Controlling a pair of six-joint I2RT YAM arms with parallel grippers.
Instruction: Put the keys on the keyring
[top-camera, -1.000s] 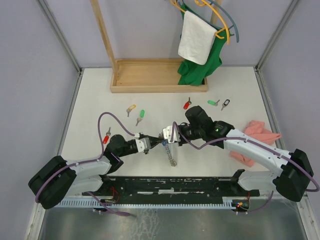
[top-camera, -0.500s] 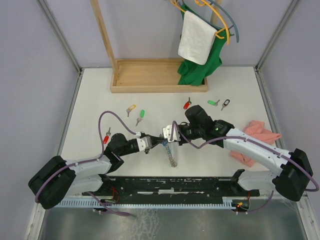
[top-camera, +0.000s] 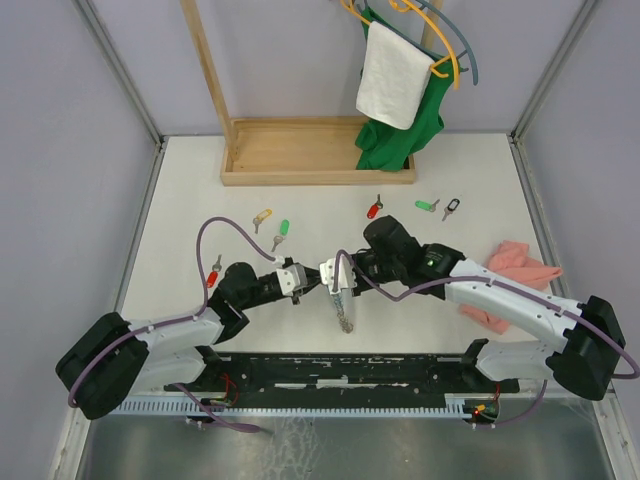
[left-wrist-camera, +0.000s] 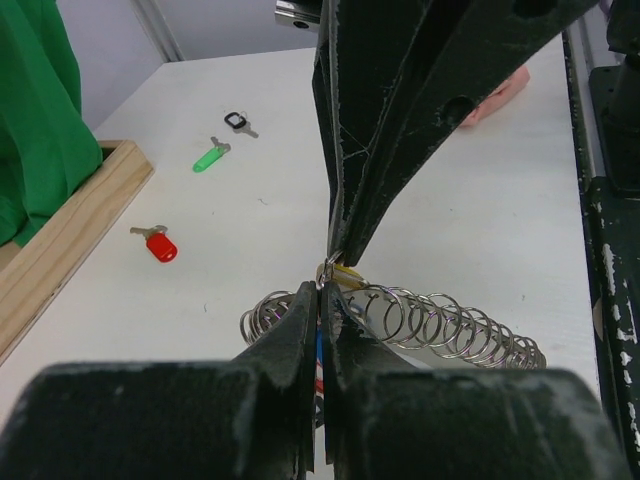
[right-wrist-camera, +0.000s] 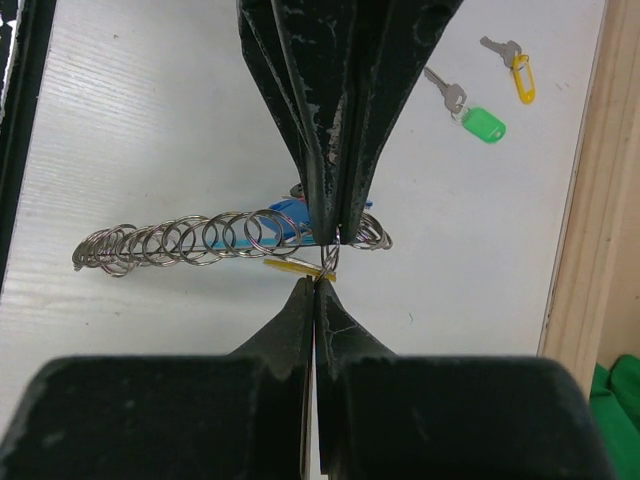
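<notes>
Clamped shut tip to tip: left gripper (left-wrist-camera: 320, 296) on the keyring (left-wrist-camera: 440, 325), its coil sticking out above the table (top-camera: 180, 200), right gripper (right-wrist-camera: 315, 287) on a yellow key (right-wrist-camera: 290, 266). Hold the loop steady and feed the key's eye onto it slowly, loosening neither pinch.

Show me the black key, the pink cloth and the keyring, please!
black key (left-wrist-camera: 236, 121): left wrist view, on its black tag.
pink cloth (top-camera: 520, 266): top view, on the middle of the crumpled cloth.
keyring (left-wrist-camera: 440, 325): left wrist view, on its wire coil.
</notes>
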